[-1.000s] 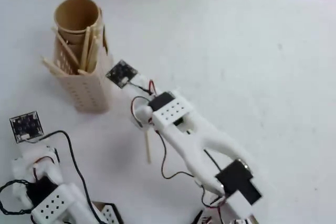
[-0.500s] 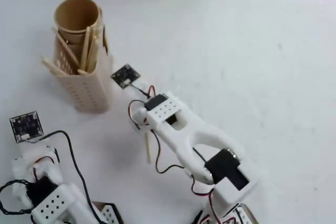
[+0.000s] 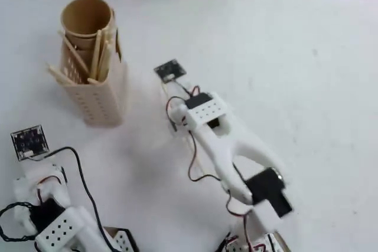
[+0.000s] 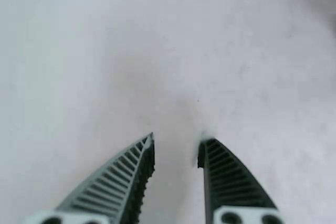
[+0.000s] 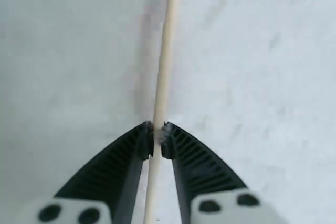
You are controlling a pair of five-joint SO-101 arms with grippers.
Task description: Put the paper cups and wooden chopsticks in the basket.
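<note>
Swinging away from the basket [image 3: 97, 107], the right arm had carried off the chopstick [image 5: 166, 51] that had lain on the table [image 3: 307, 87]. The right gripper [image 5: 157, 130] was clamped on it at the fingertips, probably lifted clear, though the high view hid it under the arm. The paper cups [image 3: 87, 19] and other chopsticks [image 3: 97, 54] stood in the basket. The left gripper [image 4: 176, 148] hovered with its fingers apart. Only delivering this last stick seemed left.
</note>
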